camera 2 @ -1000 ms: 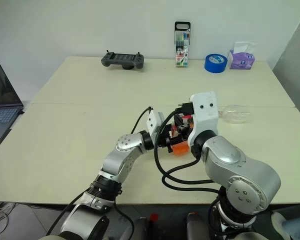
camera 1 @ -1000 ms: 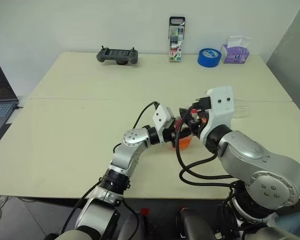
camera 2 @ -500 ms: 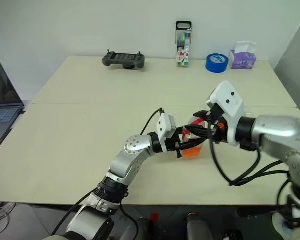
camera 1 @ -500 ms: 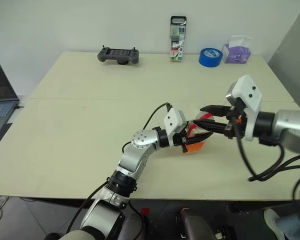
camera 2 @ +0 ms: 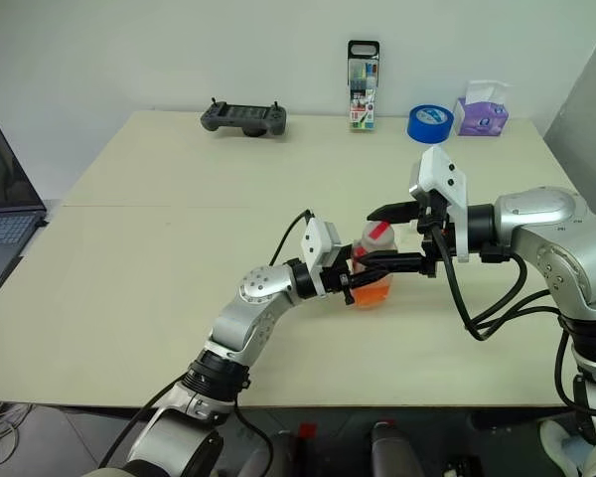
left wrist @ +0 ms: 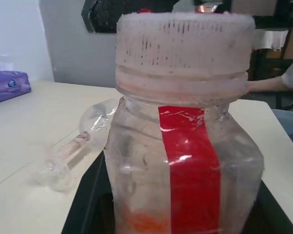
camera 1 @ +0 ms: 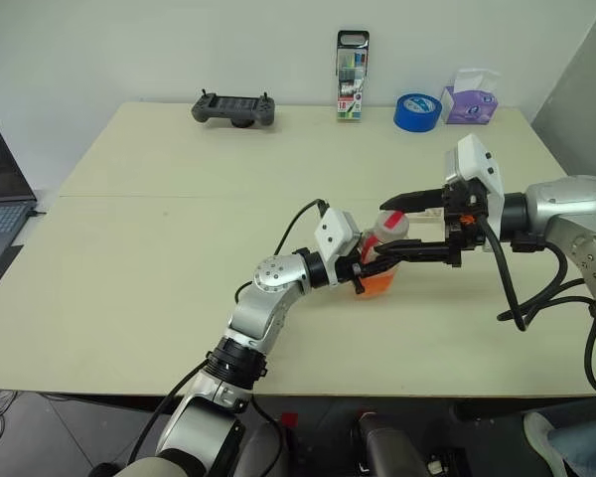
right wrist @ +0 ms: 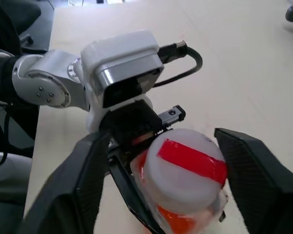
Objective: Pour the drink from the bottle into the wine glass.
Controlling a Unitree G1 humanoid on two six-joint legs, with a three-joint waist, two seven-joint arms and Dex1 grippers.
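My left gripper (camera 1: 366, 270) is shut on the lower body of the bottle (camera 1: 385, 254) and holds it upright just above the table's near middle. The bottle is clear with a red strip, and its pale cap (left wrist: 181, 51) is on. The orange drink (camera 1: 379, 286) fills only the bottle's bottom. My right gripper (camera 1: 375, 237) reaches in from the right and stands open, with one finger on each side of the cap, apart from it. In the left wrist view the wine glass (left wrist: 83, 139) lies on its side on the table beyond the bottle.
Along the table's far edge (camera 1: 308, 103) stand a game controller (camera 1: 233, 108), a marker pack (camera 1: 352, 78), a blue tape roll (camera 1: 415, 112) and a tissue box (camera 1: 468, 102). A laptop (camera 1: 0, 189) sits at the far left.
My right arm swung out to the right and turned its gripper toward the bottle. Its jaws spread wide around the cap. The left gripper kept its hold on the bottle.
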